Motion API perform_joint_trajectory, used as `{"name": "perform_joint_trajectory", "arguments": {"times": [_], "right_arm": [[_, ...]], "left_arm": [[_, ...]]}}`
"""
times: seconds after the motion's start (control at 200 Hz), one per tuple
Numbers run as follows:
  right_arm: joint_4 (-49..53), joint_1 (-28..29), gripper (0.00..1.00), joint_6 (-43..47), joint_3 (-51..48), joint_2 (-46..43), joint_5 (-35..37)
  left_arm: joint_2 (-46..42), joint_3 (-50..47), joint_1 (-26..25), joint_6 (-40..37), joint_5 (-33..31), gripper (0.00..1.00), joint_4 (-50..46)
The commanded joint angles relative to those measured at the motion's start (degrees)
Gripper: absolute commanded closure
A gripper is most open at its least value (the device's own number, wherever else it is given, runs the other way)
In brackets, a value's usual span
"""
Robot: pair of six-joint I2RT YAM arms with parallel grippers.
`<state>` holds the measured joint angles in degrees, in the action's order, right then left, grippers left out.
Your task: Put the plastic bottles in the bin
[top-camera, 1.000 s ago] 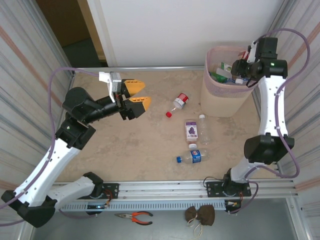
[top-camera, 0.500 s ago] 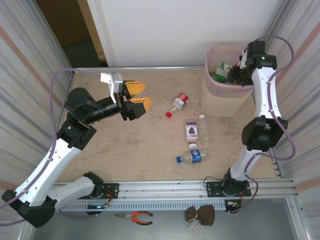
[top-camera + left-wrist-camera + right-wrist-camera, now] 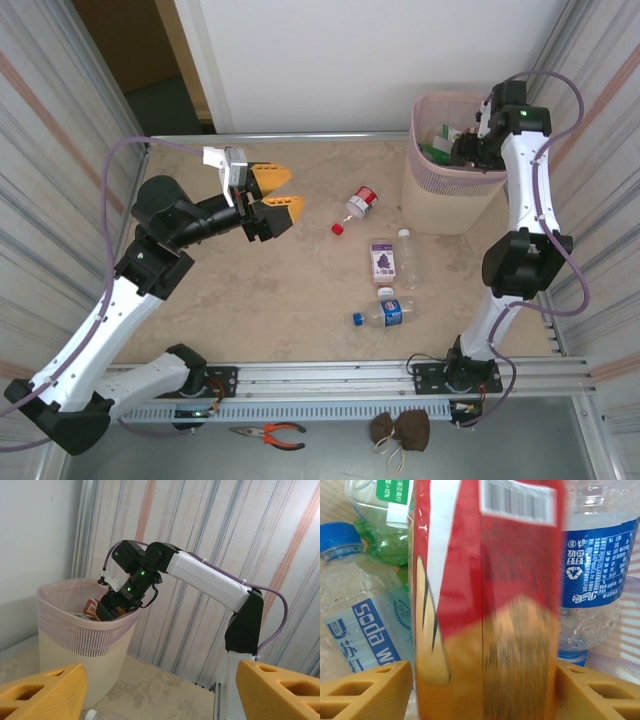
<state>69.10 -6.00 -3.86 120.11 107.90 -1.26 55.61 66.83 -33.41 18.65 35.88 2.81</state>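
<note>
- My right pincer (image 3: pixel 485 682) dips into the mouth of the bin (image 3: pixel 440 205). A red-and-brown box (image 3: pixel 485 580) stands blurred between my fingers (image 3: pixel 365 690). I cannot tell whether I am gripping it or it is loose.
- Just past it are a blue-capped clear bottle (image 3: pixel 360 610) on one side and a clear bottle with a blue label (image 3: pixel 592 565) on the other. A green bottle (image 3: pixel 385 545) lies behind.
- My left pincer (image 3: pixel 277 192) is spread wide with nothing in it, above the table (image 3: pixel 250 290).
- Ahead of it the red-labelled bottle (image 3: pixel 359 204) lies nearest.
- Farther off are the purple-labelled bottle (image 3: pixel 382 260), a plain clear bottle (image 3: pixel 406 256) just beside it, and a bottle with blue cap and label (image 3: pixel 385 313).
- The bin stands beyond them.
</note>
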Motion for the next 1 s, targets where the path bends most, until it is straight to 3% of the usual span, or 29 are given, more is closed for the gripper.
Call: {"name": "perform_joint_trajectory", "arguments": {"times": [0.0, 0.416, 0.601, 0.992], "right_arm": [[3.6, 0.8, 0.28, 0.1, 3.1, -0.6, 1.7], [4.1, 3.2, 0.25, 0.2, 6.4, -6.2, 6.8], [5.0, 3.9, 0.30, 0.0, 6.1, -8.3, 6.5], [3.2, 9.2, 0.34, -2.9, -2.8, -18.9, 6.0]], "left_arm": [[0.0, -0.3, -0.3, 0.0, -0.5, 0.21, 1.1], [-0.2, -0.6, -0.3, 0.9, -0.5, 0.21, 1.8], [-0.2, -0.7, -0.3, 0.9, -0.4, 0.21, 2.0], [0.7, -0.9, -0.3, 1.1, -0.4, 0.21, 2.7]]}}
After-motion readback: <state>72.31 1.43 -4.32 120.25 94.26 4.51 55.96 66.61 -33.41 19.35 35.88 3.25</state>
